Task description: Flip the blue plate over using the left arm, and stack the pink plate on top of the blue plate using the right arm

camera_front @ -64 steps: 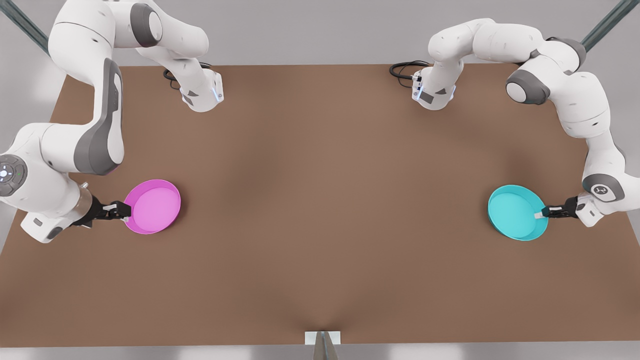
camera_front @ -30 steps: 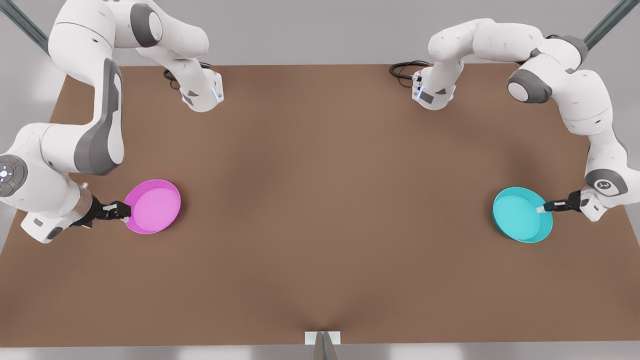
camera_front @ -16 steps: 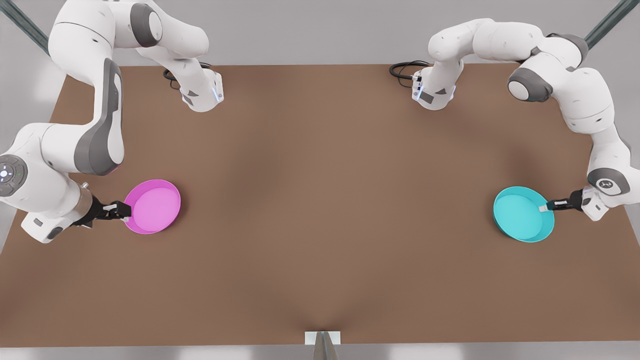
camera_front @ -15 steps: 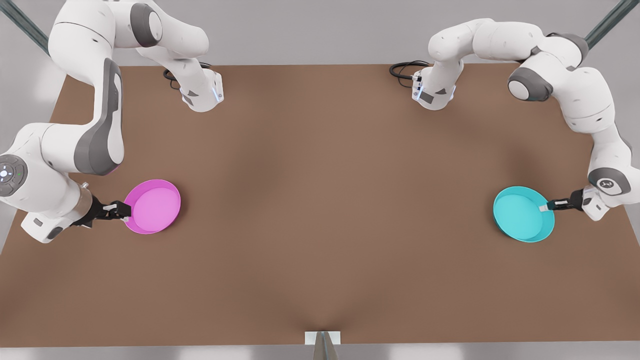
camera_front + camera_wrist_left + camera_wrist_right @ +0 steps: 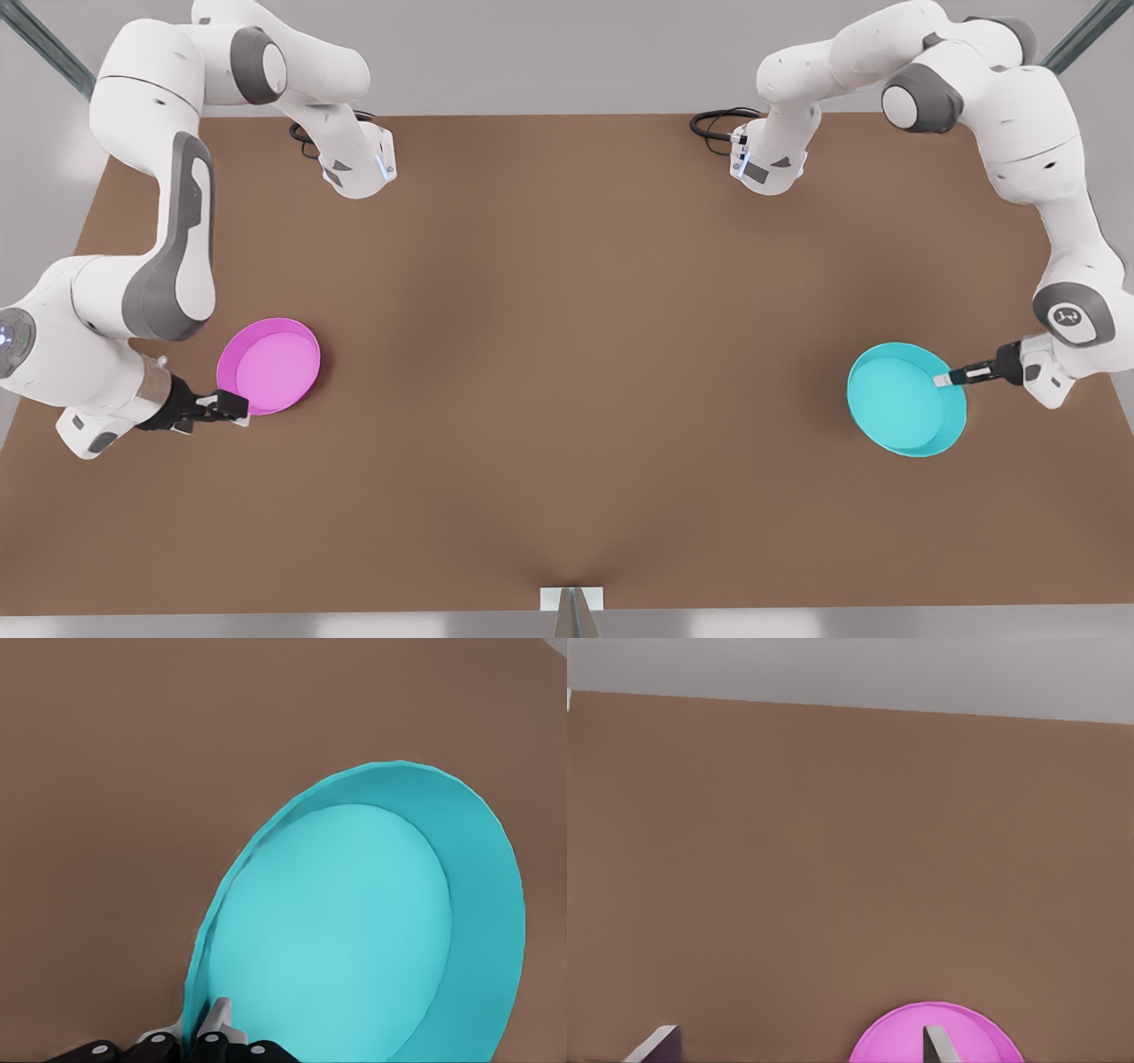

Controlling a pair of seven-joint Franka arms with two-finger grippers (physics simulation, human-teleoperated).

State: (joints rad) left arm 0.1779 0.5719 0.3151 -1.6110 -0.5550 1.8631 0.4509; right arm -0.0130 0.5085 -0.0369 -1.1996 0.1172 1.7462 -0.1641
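Now your left gripper (image 5: 946, 379) clamps the blue plate (image 5: 904, 400) at its rim, tilted off the table (image 5: 567, 354); rotate it over next; your right gripper (image 5: 232, 408), fingers spread, waits beside the pink plate (image 5: 268, 366).

No readable text, label, brand or number anywhere — the tabletop (image 5: 567, 399) is plain brown, and both plates carry no markings.

Blue plate (image 5: 899, 403) and pink plate (image 5: 270, 366) are looking like smooth matt plastic. Table (image 5: 567, 372) is showing a flat matt brown surface, no grain. Arm shells (image 5: 168, 230) are appearing as smooth, slightly glossy white plastic with grey joints.
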